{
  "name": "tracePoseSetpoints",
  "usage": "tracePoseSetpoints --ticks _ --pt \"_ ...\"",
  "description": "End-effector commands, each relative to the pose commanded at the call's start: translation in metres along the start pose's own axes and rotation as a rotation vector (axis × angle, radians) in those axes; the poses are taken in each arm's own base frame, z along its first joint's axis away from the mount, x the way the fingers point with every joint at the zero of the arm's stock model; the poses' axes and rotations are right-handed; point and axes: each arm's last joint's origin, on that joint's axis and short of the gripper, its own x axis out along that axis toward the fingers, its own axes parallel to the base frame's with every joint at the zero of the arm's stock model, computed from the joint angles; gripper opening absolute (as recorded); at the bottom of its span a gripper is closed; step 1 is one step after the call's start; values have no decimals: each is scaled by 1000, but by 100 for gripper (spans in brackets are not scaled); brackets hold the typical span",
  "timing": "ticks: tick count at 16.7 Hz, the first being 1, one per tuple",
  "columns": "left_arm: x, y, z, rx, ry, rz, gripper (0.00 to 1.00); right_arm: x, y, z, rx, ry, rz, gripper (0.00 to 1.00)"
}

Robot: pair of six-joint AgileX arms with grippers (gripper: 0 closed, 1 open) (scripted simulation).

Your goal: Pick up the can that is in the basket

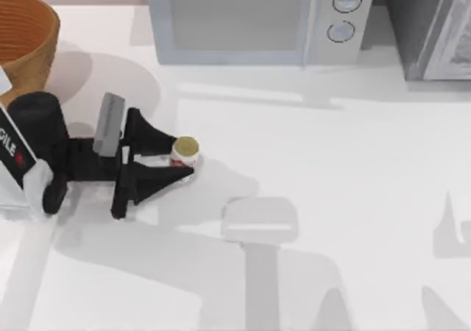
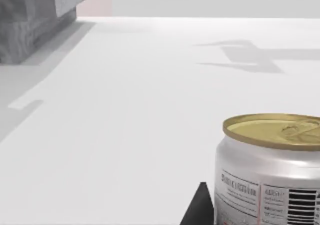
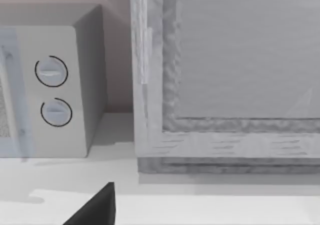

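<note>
Can (image 1: 185,151) comes last by size. Microwave (image 1: 250,18) sits along the table's (image 1: 331,198) back edge. Basket (image 1: 26,40) stands at the far left, well apart from the can, which is outside it, upright between the left gripper's (image 1: 173,153) spread fingers, apparently ready for closing.

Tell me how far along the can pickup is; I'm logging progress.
Done: the can is out of the wicker basket, which sits at the table's far left. In hand: the left gripper brackets the upright can, one finger on each side. Left: whether it is raised off the table can't be told.
</note>
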Motion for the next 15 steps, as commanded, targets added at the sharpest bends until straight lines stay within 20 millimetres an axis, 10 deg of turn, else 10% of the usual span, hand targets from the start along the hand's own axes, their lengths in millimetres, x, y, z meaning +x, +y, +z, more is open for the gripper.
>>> tracePoseSetpoints --ticks 6,15 --pt "0 0 -2 1 -1 -4 0 0 0 0 0 0 0 100" --pt "0 0 -2 1 -1 -4 68 0 0 0 0 0 0 100"
